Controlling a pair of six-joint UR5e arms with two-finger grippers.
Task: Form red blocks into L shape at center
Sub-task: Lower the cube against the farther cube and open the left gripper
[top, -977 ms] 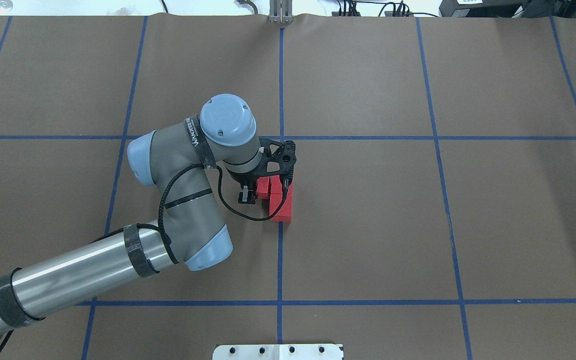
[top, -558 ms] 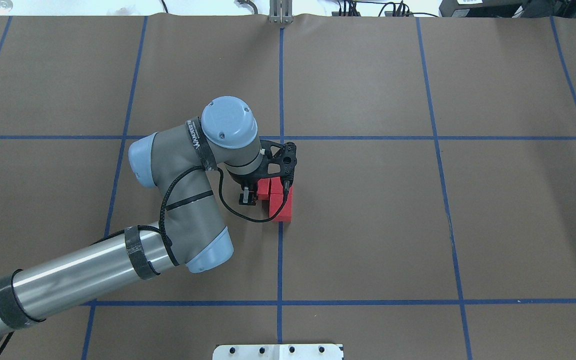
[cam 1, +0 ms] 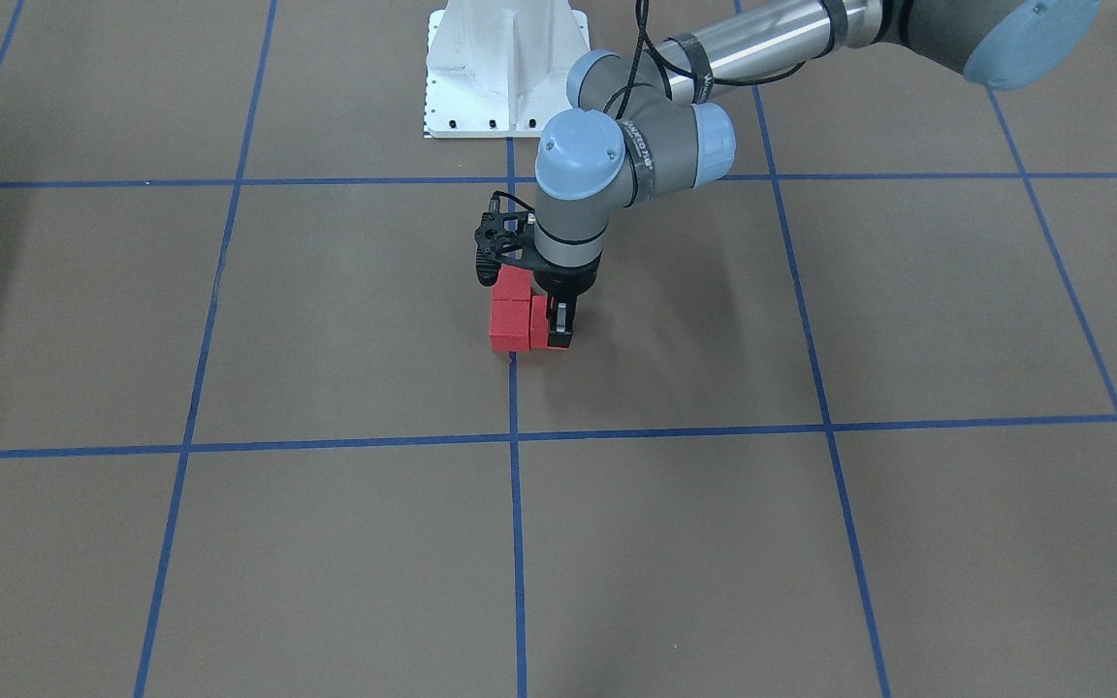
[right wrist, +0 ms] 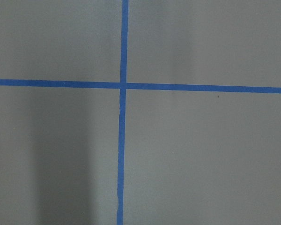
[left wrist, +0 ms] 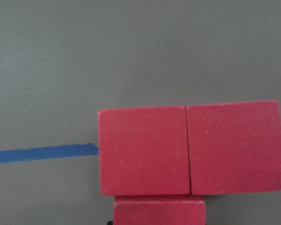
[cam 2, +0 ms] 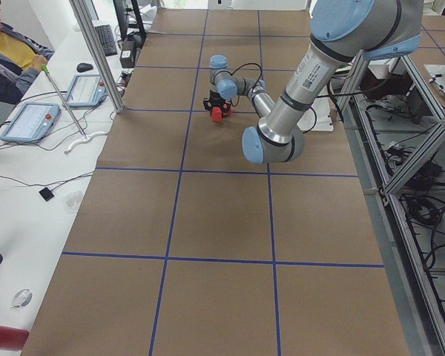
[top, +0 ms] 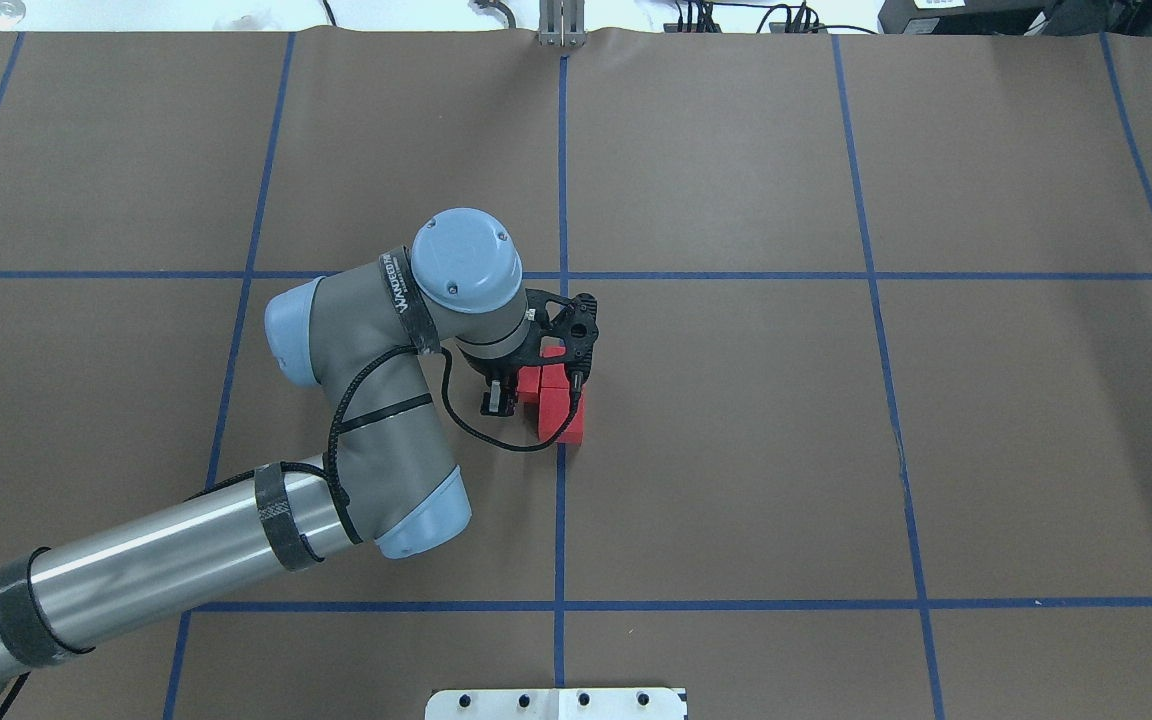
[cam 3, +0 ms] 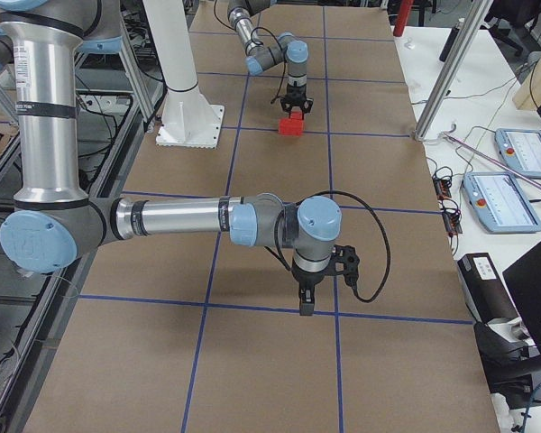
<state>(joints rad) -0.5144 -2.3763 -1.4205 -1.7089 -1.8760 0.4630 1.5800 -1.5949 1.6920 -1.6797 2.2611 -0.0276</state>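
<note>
The worktop (top: 736, 450) is covered in brown paper, marked into big squares by blue tape lines (top: 560, 150). Near its middle three red blocks (top: 561, 420) sit flat on the paper, touching: two side by side on a tape line, the third against one of them. A white plate (cam 1: 505, 68) stands at the robot's edge.

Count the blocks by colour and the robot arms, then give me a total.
Red blocks: 3
Robot arms: 2, the left arm and the right arm
Total: 5
</note>
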